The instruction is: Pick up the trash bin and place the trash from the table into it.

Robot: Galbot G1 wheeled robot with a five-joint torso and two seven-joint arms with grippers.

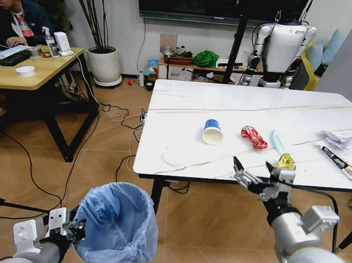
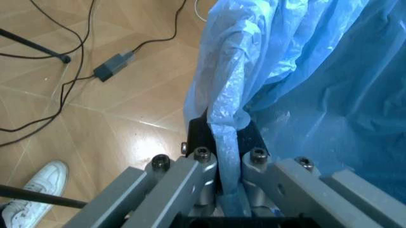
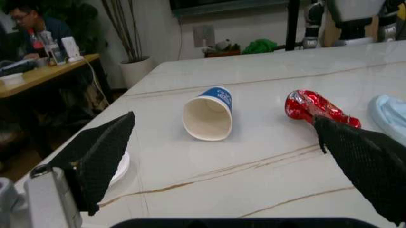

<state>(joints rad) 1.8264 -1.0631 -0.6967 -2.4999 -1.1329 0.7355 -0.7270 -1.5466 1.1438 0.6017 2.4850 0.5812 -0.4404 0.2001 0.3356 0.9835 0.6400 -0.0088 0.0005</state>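
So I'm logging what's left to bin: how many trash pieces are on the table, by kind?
Paper cup: 1
White disc: 1
Crumpled wrappers, red and yellow: 2
Pale blue mask: 1
Long black-white wrapper: 1
Crumpled white paper: 1
Total: 7

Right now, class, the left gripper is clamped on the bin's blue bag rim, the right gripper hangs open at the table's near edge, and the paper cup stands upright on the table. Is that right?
One detail is wrong: the paper cup lies on its side, mouth toward the right gripper, as the right wrist view shows. The left gripper does clamp the trash bin bag rim, and the right gripper hangs open at the table edge.
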